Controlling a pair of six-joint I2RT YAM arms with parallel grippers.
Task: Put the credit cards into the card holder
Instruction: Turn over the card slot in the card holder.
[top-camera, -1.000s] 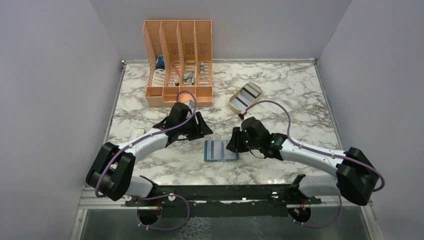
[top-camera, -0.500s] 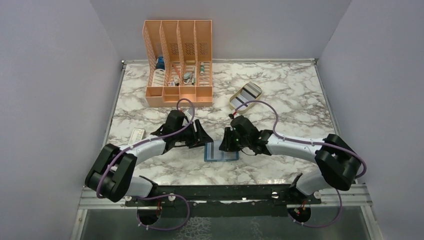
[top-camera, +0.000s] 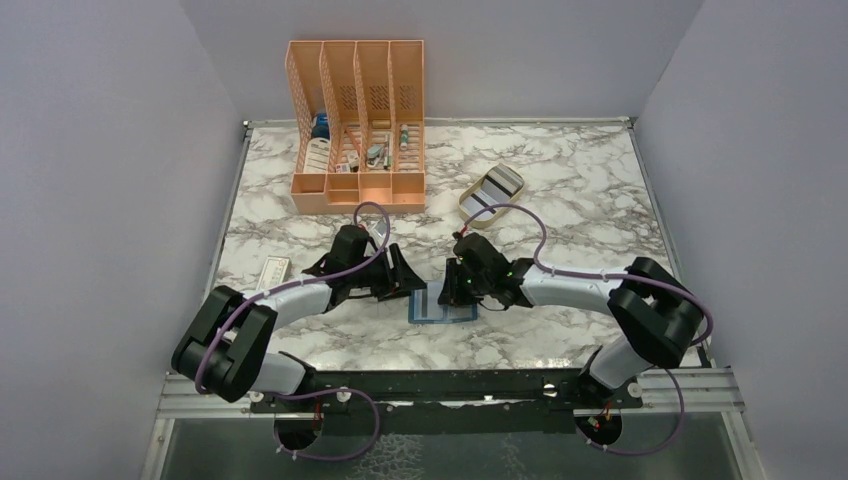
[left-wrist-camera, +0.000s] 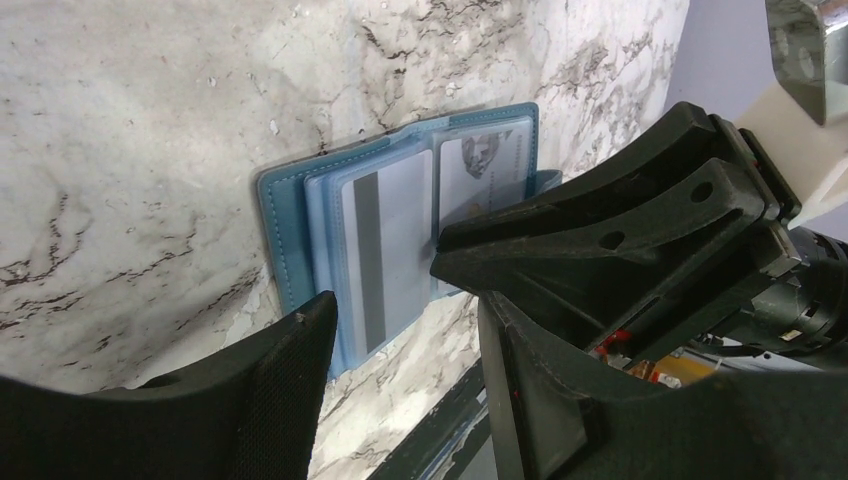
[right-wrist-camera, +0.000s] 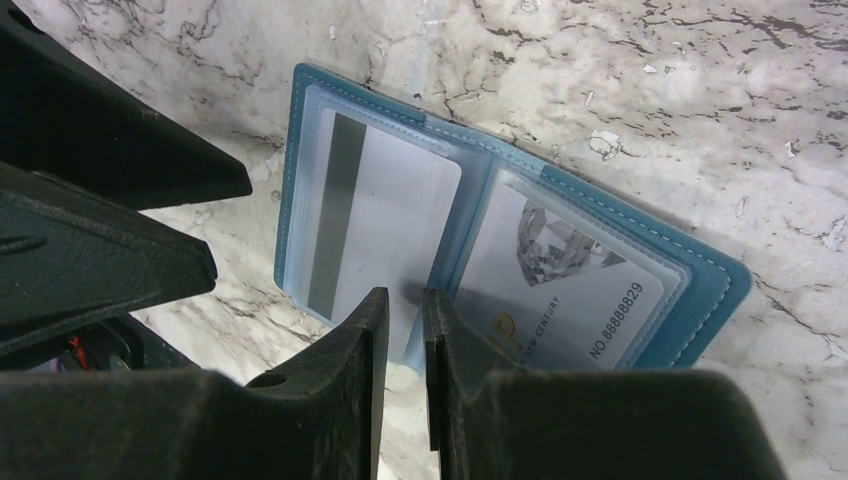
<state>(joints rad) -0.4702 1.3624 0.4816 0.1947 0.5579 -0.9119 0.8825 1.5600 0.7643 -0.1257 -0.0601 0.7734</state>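
Card holder (right-wrist-camera: 712, 272) lies open flat on the marble table (top-camera: 560, 190), lilac-grey walls (top-camera: 100, 150) around. Pale card (right-wrist-camera: 570, 280) in one sleeve reads "NO.88888829", partly "CENTURY". Right claw (right-wrist-camera: 405, 300) is nearly closed at the striped card (right-wrist-camera: 385, 215) edge; can't tell if gripping. Left claw (left-wrist-camera: 390, 285) is released.

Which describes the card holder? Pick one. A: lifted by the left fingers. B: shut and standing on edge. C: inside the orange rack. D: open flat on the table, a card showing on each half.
D: the card holder lies spread open on the marble table, a dark-striped card on one half and a diamond-printed card on the other.
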